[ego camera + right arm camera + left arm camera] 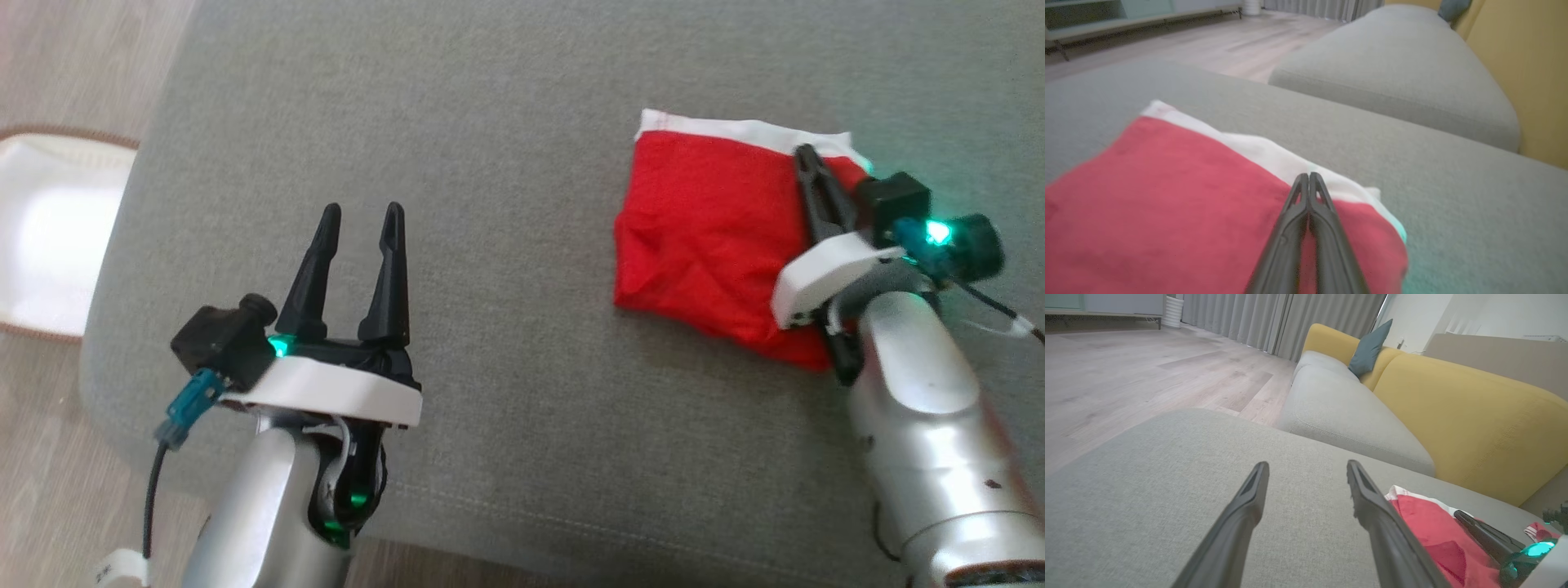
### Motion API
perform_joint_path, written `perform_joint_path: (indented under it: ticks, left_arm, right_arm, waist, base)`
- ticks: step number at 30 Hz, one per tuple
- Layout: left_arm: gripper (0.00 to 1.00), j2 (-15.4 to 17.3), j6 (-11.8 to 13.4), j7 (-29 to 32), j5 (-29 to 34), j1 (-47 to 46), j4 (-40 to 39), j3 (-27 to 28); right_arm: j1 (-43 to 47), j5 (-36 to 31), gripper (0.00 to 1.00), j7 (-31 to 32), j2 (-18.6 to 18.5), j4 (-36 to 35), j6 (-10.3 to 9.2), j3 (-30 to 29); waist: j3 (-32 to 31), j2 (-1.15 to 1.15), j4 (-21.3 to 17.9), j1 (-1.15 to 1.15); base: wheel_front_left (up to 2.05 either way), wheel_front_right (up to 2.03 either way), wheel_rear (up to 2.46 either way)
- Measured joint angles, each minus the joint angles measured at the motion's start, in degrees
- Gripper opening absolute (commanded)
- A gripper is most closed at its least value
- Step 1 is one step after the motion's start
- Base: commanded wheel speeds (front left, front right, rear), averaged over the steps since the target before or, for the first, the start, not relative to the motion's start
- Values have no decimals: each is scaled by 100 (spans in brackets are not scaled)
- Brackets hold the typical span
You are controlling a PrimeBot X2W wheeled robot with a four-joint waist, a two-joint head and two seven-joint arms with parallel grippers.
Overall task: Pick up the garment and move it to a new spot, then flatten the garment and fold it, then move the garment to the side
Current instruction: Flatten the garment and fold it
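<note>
Red garment (702, 237) folded; closed right end effector (807, 152) over it.

garment (702, 237) edge behind right forearm (914, 367), white object (49, 229) cropped

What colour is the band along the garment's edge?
White band on a red garment; head view shows it best.
</note>
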Motion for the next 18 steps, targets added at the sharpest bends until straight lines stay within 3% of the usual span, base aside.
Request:
perform_joint_path:
  ticks: [4,8,13,18]
  left_arm:
    - [100,0,-1,0,7,2,2,-4]
    - [100,-1,-1,0,7,3,1,-14]
    - [100,-1,-11,0,57,8,8,-10]
    - [100,-1,-36,0,57,15,32,4]
  right_arm:
    - [48,922,0,-44,0,-424,0,1055]
    - [292,1365,0,-62,12,-754,0,1864]
    - [500,1560,0,-62,13,-546,0,2506]
    - [454,1616,0,-60,13,-249,0,2717]
  waist:
    - [-156,0,-114,-1]
    - [-218,0,-163,-1]
    - [-187,0,-101,0]
    - [-197,0,-52,0]
  base:
    - [0,0,0]
    - [0,0,0]
    - [0,0,0]
    - [0,0,0]
